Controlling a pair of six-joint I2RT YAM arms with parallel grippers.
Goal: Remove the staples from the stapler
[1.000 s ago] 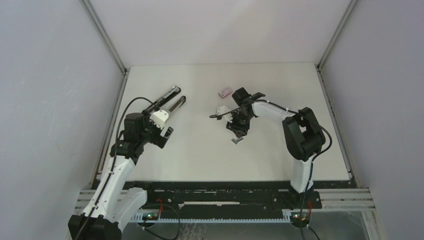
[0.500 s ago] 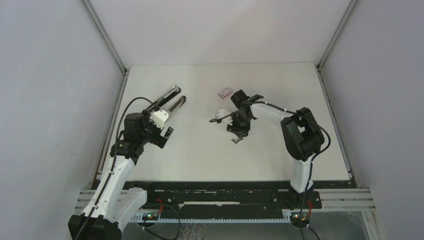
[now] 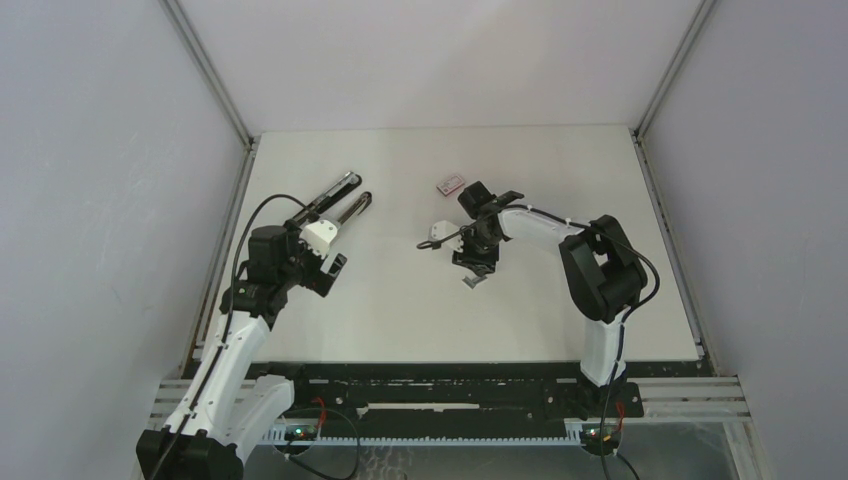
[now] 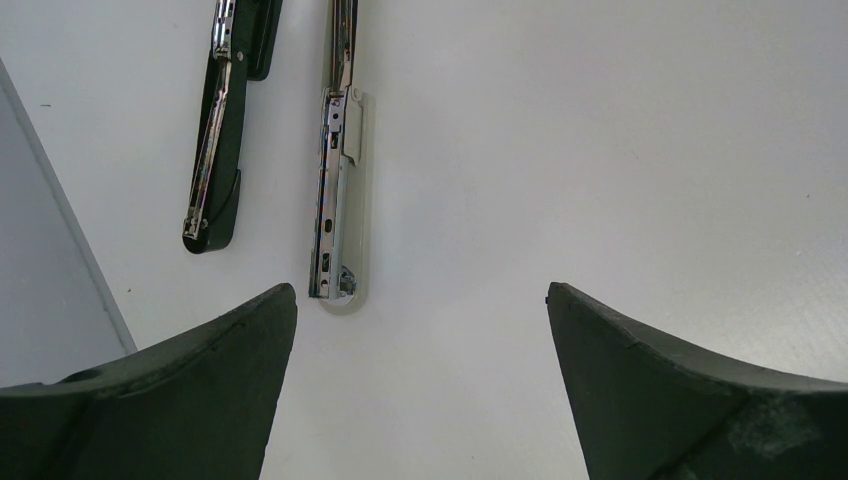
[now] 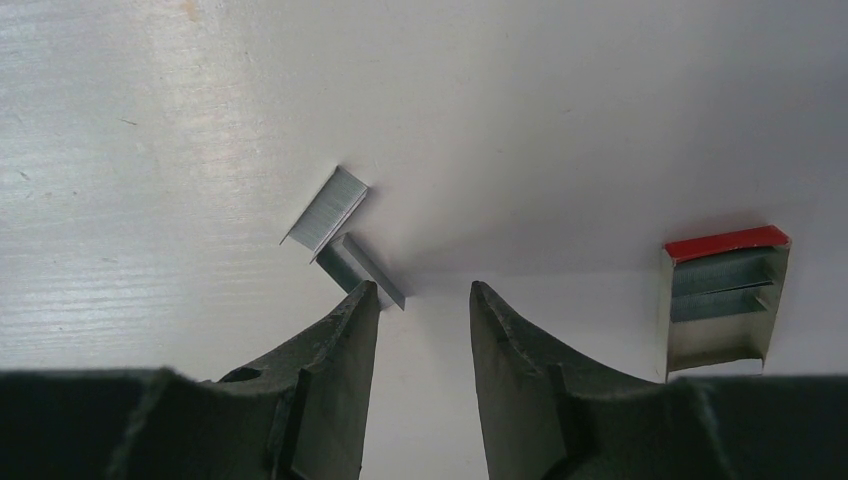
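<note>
The stapler (image 4: 332,200) is shiny metal and glossy black; the staples (image 5: 325,210), grey metal.

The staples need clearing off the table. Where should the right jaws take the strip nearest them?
Probably pinch the staples across their short width, straight from above: the strip lies low and slanted, so the right gripper should turn to face its long edges.

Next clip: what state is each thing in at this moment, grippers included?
stapler: swung open, both arms flat on the table, not held.
staples: two short strips loose on the table, out of the stapler, ungripped.
staple box: open, strips inside.
left gripper: wide open, empty, short of the stapler.
right gripper: partly open, nothing between its fingers, right by the staples.
</note>
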